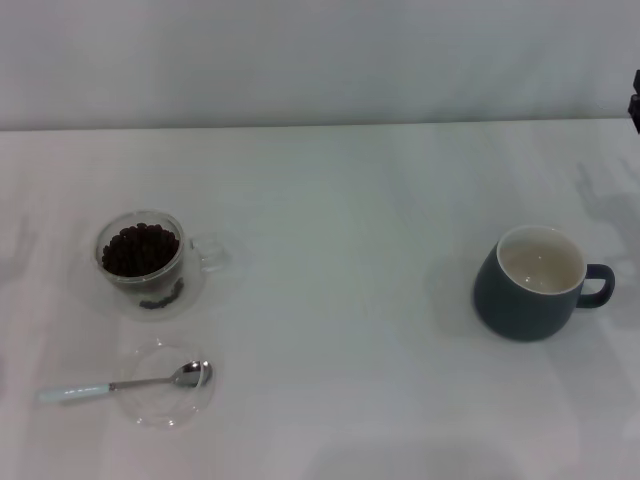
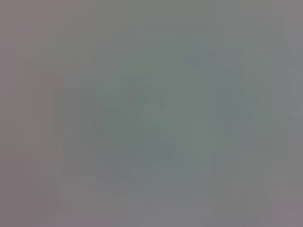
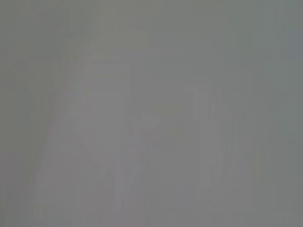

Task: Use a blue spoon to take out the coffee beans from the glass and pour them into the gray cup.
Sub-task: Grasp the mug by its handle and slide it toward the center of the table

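In the head view the glass (image 1: 142,262) stands at the left of the white table, filled with dark coffee beans (image 1: 139,249), its clear handle pointing right. In front of it the blue spoon (image 1: 125,385) lies flat, its metal bowl resting on a clear glass saucer (image 1: 165,398) and its pale blue handle pointing left. The gray cup (image 1: 535,283) stands upright at the right, cream inside and empty, handle pointing right. Only a small part of the right gripper shows in the head view. Both wrist views show only a plain grey surface.
A small dark part of the robot (image 1: 635,100) shows at the right edge of the head view. The table's far edge meets a pale wall (image 1: 320,60) along the top.
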You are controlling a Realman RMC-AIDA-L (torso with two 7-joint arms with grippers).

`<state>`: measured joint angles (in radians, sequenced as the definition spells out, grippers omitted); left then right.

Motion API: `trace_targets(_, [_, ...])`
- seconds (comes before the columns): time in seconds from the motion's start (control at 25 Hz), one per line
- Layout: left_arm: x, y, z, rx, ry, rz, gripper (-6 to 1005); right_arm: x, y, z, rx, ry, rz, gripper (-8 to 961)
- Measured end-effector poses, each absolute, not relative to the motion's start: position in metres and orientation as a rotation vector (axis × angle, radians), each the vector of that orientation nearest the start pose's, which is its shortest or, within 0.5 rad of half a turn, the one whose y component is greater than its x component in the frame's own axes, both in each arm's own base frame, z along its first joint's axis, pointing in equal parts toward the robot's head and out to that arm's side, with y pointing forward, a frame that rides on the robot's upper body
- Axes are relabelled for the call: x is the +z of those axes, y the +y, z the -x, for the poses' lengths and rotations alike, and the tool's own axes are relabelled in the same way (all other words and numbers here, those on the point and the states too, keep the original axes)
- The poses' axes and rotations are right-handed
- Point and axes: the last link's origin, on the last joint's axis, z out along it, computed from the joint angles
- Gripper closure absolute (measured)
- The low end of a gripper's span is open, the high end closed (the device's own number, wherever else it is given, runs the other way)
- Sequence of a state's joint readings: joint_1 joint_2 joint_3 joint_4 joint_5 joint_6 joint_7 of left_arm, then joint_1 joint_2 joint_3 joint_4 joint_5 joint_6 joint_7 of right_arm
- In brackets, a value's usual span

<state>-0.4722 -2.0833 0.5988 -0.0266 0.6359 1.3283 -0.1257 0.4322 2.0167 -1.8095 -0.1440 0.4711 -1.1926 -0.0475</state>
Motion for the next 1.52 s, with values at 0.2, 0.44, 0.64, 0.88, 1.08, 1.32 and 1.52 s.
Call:
trace_targets(0.2, [0.033,0.312,0.363,-0.648,-0.511,1.335,124,0.042,0.337,-0.35,0.604,0.38,1.511,350])
trace_targets(0.44, [0.034,0.309,0.367,-0.64,-0.521,1.332,124,0.036,0.31,-0.346,0.724,0.345,1.602,351])
trace_targets(0.64, [0.036,0.305,0.371,-0.63,-0.524,1.321,124,0.031,0.288,-0.354,0.73,0.339,1.764,350])
trace_targets(0.88, [0.042,0.309,0.372,-0.623,-0.51,1.314,124,0.033,0.256,-0.37,0.713,0.346,1.809,351])
trace_targets(1.08, [0.041,0.313,0.372,-0.611,-0.52,1.323,124,0.04,0.231,-0.385,0.708,0.406,1.81,350])
trace_targets(1.32, [0.044,0.316,0.371,-0.618,-0.524,1.309,124,0.034,0.219,-0.395,0.67,0.477,1.834,350])
trace_targets(1.52, [0.047,0.318,0.37,-0.62,-0.517,1.298,124,0.024,0.214,-0.398,0.638,0.517,1.85,351])
